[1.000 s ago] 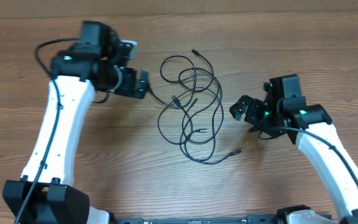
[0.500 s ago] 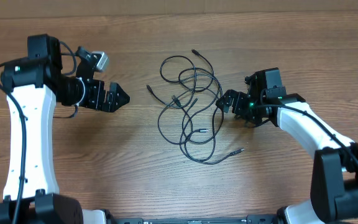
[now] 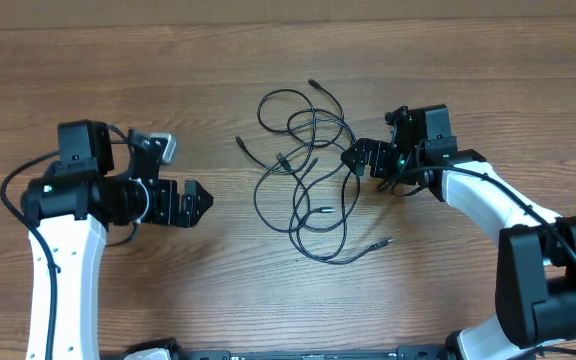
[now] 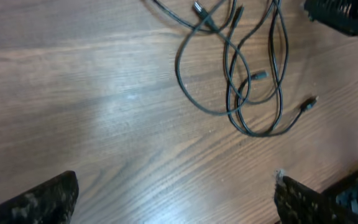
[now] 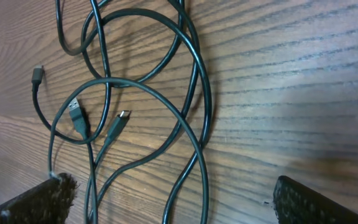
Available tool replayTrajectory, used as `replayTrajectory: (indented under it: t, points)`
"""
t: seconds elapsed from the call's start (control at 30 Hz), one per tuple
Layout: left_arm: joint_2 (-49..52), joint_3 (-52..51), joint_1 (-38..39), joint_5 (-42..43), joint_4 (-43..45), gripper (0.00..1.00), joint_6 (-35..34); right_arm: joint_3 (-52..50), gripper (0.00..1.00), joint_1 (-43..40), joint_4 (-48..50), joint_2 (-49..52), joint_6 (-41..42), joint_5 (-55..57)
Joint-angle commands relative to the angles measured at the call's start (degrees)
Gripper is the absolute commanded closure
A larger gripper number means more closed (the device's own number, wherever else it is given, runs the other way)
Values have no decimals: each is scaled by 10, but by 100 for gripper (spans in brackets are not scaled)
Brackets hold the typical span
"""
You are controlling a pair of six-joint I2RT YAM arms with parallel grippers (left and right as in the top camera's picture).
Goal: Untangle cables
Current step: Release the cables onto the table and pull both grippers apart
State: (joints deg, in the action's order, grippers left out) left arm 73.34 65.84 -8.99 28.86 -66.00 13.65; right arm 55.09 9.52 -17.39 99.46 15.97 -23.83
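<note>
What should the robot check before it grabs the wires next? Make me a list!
1. Left gripper open: ok.
2. Right gripper open: ok.
3. Nothing held, cables all lying on the table: ok.
4. Right gripper close to the cables: ok, at their right edge.
5. Cables separated: not ok, they cross each other many times.
6. Which cable lies on top at each crossing: cannot tell.

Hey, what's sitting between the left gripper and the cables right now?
Nothing. In the overhead view, only bare table lies between the open left gripper and the tangled cables; the left wrist view shows the same bare wood.
</note>
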Motion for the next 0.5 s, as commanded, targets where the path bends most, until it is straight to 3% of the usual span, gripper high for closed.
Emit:
replayTrajectory:
  t: [0.0, 0.47]
  points:
    - [-1, -12, 0, -3, 3, 0, -10, 5, 0, 2, 4, 30, -12, -10]
    - [2, -12, 0, -12, 18, 0, -10, 5, 0, 27, 7, 67, -10, -40]
